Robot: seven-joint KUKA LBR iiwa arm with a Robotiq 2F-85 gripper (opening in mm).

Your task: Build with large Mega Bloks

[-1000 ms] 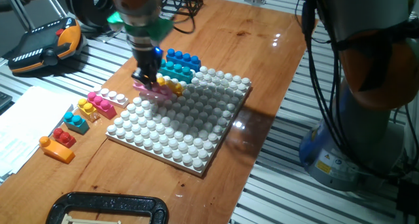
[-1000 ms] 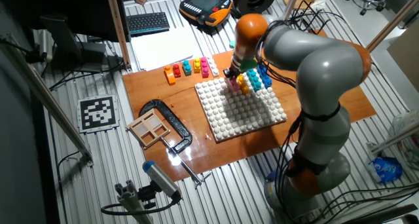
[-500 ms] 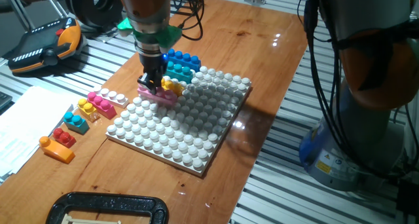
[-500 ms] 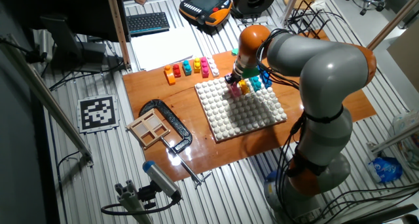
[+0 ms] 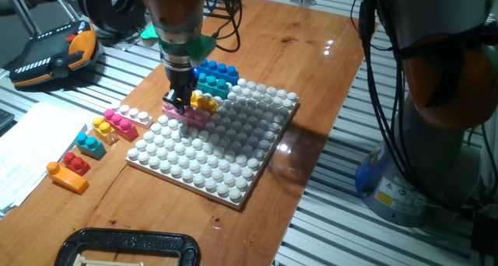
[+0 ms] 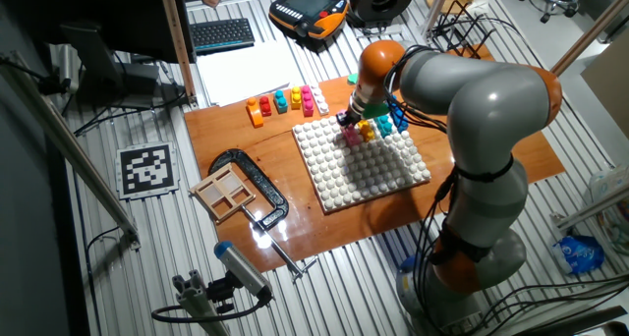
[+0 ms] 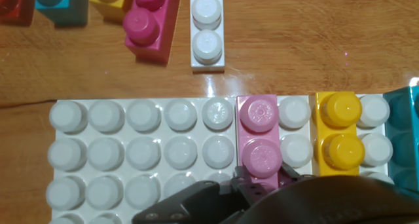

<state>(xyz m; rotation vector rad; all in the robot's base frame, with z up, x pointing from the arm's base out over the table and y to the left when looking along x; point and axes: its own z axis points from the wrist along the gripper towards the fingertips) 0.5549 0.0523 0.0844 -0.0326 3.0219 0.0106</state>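
Pink brick (image 7: 260, 142) is down on the baseplate (image 7: 137, 152) now. A sec ago it hung tilted just above the plate's far edge; half a sec ago it was nearly seated, and now it sits square in the studs, so this placement looks done bar the let-go.

Gripper (image 5: 180, 103) is still low over the brick's middle. Hand view shows the fingers (image 7: 245, 185) right at the brick's lower visible stud, flanking it closely. Looks like they're still pinching it, narrow gap, no daylight between pad and plastic, but can't be 100% sure they haven't just eased off.

Moving outward: a yellow brick (image 7: 340, 135) stands one stud column over from the pink, parallel, also on the plate. Teal brick (image 5: 210, 83) and blue brick (image 5: 217, 68) sit past that at the plate's corner.

Off the plate on the wood: white brick (image 7: 207, 24), a 2nd pink (image 7: 152, 21), then yellow, teal, red, orange (image 5: 68, 178) in a loose row, untouched. Plenty left to build with.

My read: next is open, lift straight up, fetch another.
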